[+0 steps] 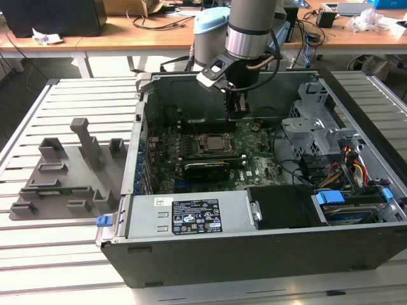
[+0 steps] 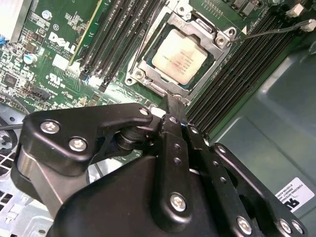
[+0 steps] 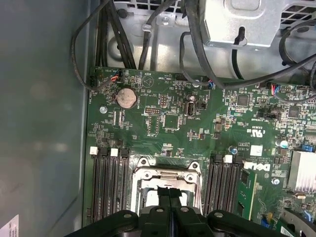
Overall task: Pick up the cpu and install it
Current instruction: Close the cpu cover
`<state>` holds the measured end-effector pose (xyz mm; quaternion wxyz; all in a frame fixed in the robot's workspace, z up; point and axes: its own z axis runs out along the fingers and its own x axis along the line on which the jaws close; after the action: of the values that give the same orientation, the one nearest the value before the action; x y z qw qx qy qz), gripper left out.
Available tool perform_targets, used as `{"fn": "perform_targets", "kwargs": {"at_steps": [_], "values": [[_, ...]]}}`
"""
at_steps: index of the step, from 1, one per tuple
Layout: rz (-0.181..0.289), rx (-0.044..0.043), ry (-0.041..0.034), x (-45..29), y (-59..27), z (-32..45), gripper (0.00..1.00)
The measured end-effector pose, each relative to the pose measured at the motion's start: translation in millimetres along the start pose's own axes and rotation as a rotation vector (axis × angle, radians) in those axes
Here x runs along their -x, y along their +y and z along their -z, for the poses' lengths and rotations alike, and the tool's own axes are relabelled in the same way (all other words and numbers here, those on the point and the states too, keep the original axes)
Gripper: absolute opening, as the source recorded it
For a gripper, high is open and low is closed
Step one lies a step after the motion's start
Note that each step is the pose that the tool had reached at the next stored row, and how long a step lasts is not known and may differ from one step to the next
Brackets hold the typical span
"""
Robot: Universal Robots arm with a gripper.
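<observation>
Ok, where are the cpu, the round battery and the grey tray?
cpu [image 2: 181, 55]: second wrist view, centre of metal top.
round battery [image 3: 126, 98]: first wrist view, its centre.
grey tray [image 1: 79, 180]: exterior view, its flat base.

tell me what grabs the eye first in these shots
The open computer case dominates the exterior view, with the arm reaching down into it. In the second wrist view the silvery cpu sits in its socket on the green motherboard, and the gripper hangs over the socket's edge, jaws together and holding nothing. A grey holder tray lies on the slatted table at the exterior view's left.
</observation>
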<state>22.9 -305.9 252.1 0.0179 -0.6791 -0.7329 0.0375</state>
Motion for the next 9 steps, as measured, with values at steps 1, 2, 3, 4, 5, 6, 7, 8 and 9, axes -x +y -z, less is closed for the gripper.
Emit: {"fn": "perform_targets", "kwargs": {"at_steps": [1, 2, 3, 4, 5, 6, 7, 8, 9], "values": [[0.000, 0.0000, 0.0000, 0.0, -0.4, 0.0, 0.11], [0.000, 0.0000, 0.0000, -0.1, -0.7, -0.1, 0.11], [0.000, 0.0000, 0.0000, -0.5, -5.8, -0.5, 0.11], [0.000, 0.0001, 0.0001, -0.9, -11.6, -1.2, 0.11], [0.000, 0.0000, 0.0000, -1.2, -14.3, -2.0, 0.11], [0.000, 0.0000, 0.0000, -1.5, -18.6, -4.4, 0.11], [0.000, 0.0000, 0.0000, -1.9, -22.7, -8.2, 0.11], [0.000, 0.0001, 0.0001, -2.0, -23.3, -9.8, 0.11], [0.000, 0.0000, 0.0001, -2.2, -24.3, -11.6, 0.11]]}}
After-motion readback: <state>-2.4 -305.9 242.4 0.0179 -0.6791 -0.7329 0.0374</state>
